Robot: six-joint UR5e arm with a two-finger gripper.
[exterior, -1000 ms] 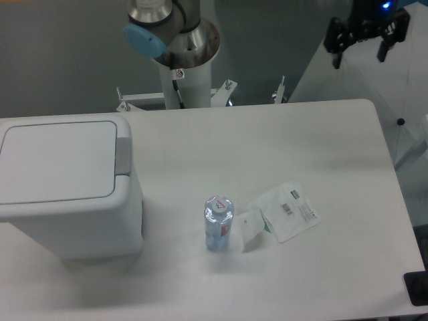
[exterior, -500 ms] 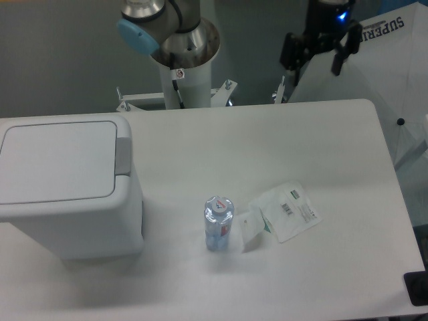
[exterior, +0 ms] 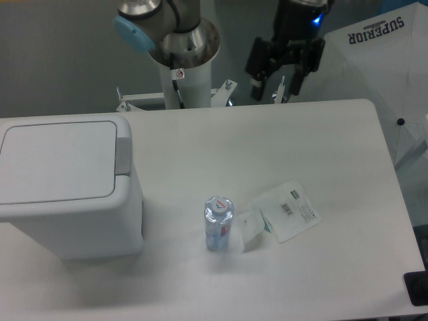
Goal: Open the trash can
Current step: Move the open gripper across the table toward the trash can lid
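Note:
The trash can (exterior: pixel 67 187) is a large boxy white bin at the left of the table. Its flat lid (exterior: pixel 57 160) lies shut, and the grey push bar (exterior: pixel 124 154) runs along the lid's right edge. My gripper (exterior: pixel 276 90) hangs above the table's far edge, well to the right of the bin. Its two black fingers (exterior: pixel 257 83) are spread apart and hold nothing.
A small water bottle (exterior: pixel 219 224) stands upright near the table's middle front. A white plastic packet (exterior: pixel 284 212) lies just right of it. The arm's base column (exterior: pixel 184 73) stands behind the far edge. A white sheet with lettering (exterior: pixel 381 60) is at the right.
My gripper has moved left along the table's far edge, from the top right corner toward the middle, and has risen a little. The bin, bottle and packet have not moved.

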